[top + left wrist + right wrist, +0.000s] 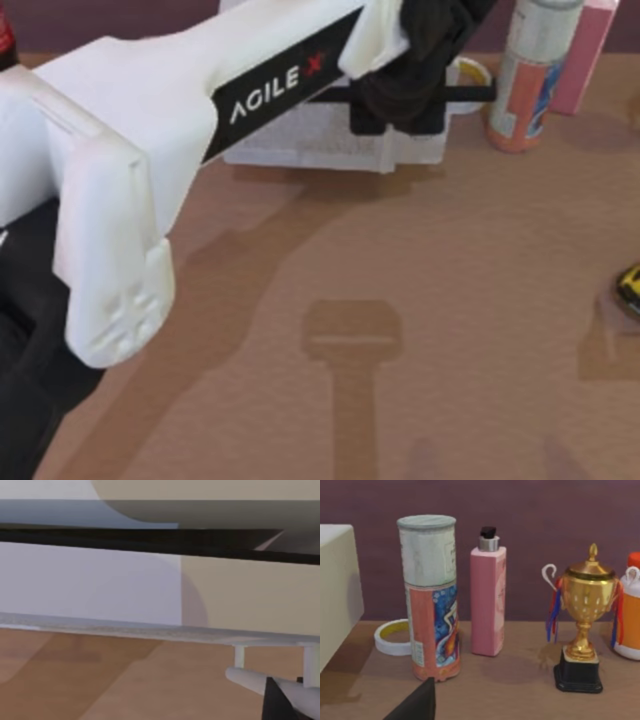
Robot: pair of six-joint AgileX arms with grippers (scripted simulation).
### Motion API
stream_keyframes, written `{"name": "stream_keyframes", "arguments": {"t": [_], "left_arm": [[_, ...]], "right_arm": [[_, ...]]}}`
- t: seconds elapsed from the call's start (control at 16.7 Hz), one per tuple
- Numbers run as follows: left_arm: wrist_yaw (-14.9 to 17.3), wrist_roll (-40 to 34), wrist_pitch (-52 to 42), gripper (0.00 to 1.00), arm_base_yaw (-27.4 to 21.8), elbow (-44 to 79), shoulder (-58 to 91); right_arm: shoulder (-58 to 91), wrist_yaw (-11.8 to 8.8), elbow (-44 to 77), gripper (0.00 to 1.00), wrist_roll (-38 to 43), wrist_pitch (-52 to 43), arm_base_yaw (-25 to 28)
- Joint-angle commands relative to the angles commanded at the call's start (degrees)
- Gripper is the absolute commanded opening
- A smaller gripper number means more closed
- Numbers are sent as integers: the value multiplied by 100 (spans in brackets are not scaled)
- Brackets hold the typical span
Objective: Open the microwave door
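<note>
Reaching left pincer (420,95) at microwave door (310,140) handle edge — grip state unclear.

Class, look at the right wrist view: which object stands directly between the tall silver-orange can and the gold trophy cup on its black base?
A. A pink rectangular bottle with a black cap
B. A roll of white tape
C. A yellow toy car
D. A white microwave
A: the pink rectangular bottle with a black cap stands upright between the tall silver-orange can and the gold trophy cup.
</note>
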Motion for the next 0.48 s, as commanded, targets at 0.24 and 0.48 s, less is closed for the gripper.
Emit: {"name": "stream_keyframes", "arguments": {"t": [0.24, 0.48], "left_arm": [[37, -19, 27, 0, -47, -1, 13], [72, 143, 236, 0, -10, -401, -229]], "right_arm": [[0, 0, 0, 100, 0, 0, 0], [0, 0, 0, 100, 0, 0, 0]]}}
